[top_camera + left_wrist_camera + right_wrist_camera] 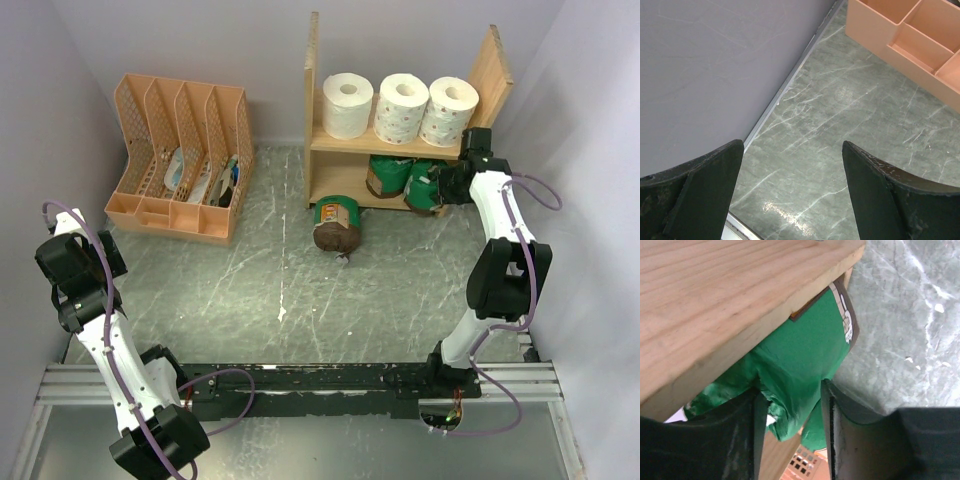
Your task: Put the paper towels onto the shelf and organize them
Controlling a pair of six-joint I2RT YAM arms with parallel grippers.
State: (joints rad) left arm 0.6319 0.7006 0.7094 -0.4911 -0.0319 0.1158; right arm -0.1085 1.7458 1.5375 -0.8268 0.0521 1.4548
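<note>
white rolls (403,108) upright, brown-ended roll (336,225) on side

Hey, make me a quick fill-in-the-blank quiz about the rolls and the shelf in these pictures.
On the shelf, the top board holds ___ white rolls.
The brown-ended roll lies on the ___, in front of the shelf.
The right gripper is letting go of a wrapped roll whose wrap is ___.
The left gripper, holding nothing, is ___.
Answers: three, table, green, open.
</note>
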